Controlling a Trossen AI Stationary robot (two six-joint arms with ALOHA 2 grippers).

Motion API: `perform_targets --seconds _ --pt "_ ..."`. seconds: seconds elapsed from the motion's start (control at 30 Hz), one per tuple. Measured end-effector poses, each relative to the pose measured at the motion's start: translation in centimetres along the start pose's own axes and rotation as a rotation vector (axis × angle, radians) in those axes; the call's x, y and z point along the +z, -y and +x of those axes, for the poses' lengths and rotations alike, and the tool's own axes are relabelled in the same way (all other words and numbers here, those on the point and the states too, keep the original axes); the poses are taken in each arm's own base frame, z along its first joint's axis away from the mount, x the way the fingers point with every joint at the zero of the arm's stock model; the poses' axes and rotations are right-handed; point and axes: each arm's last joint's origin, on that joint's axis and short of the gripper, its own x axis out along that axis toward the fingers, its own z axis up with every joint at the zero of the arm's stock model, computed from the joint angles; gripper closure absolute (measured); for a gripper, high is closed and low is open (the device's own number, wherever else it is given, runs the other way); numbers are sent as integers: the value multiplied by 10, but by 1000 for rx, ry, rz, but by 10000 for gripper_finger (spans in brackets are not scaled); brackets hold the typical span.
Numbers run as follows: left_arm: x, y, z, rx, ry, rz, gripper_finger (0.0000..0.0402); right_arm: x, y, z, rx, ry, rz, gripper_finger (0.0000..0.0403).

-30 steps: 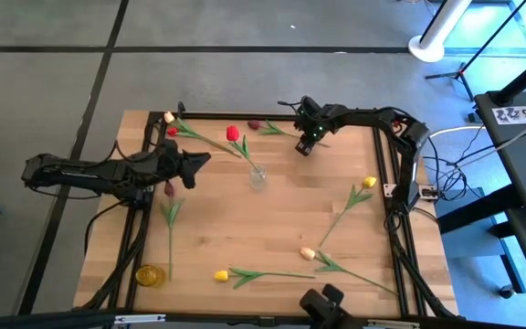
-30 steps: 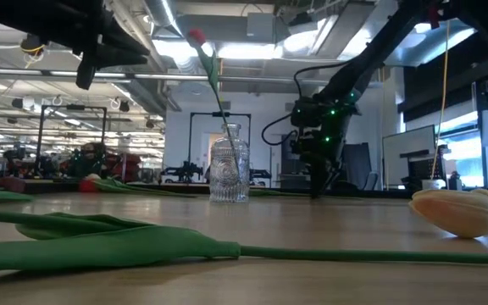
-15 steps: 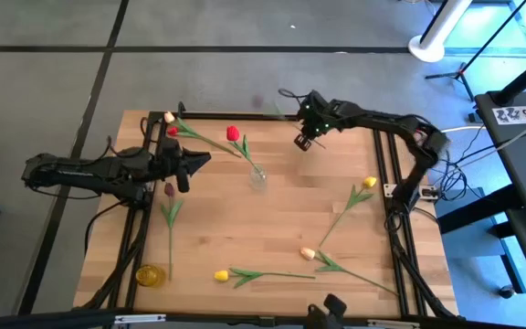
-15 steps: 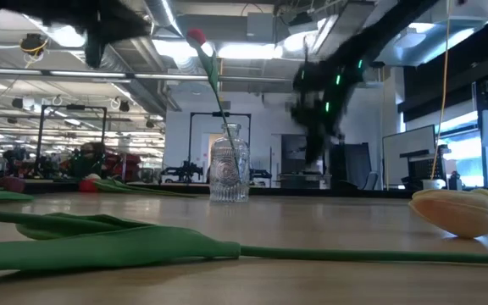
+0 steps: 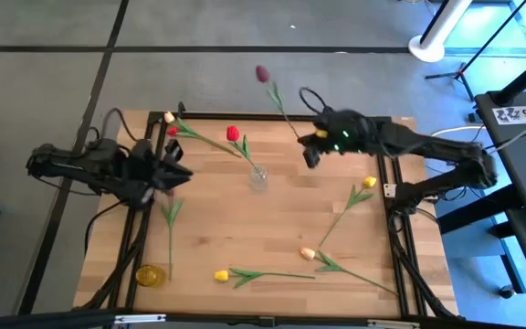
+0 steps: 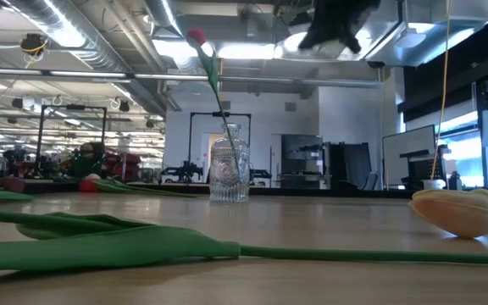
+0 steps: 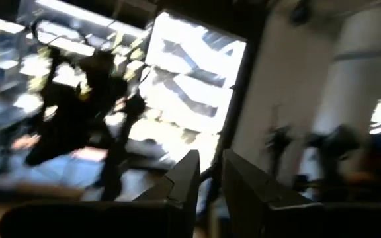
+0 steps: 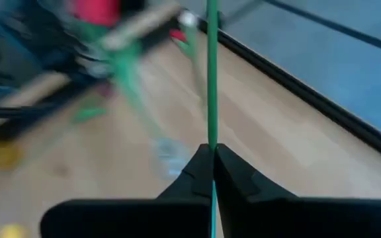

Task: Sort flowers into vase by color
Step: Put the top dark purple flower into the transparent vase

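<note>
Holding a maroon tulip (image 5: 263, 73) by its stem, upper centre: right claw (image 5: 310, 152) pinched tight. Advice: lower stem-first, vertically, into glass vase (image 5: 257, 177).

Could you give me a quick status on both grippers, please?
Right gripper shut on dark maroon tulip, lifted. Left gripper over table's left side. Clear glass vase holds red tulip.

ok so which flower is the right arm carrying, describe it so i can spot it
From the clear vase at mid-table, look slightly to the right, where the right gripper hangs. Its fingers pinch a thin green stem ending in a dark maroon head, the only flower off the wood, apart from the vase's red tulip.
</note>
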Motion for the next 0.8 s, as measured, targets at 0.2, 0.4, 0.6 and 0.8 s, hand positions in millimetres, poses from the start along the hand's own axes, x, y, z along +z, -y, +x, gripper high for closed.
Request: perform_targets --seconds 0.2,0.4,0.6,0.8 --pt "-6 14 19 -109 56 -11 340 -13 -59 -29 244 105 -19 401" --pt "-41 17 56 27 18 40 340 -32 -104 -33 398 139 -89 402" --pt "-50 21 92 92 72 66 340 -46 -129 -28 450 157 -151 402" --pt "-53 24 125 150 51 77 327 -48 -144 -17 518 229 -176 402"
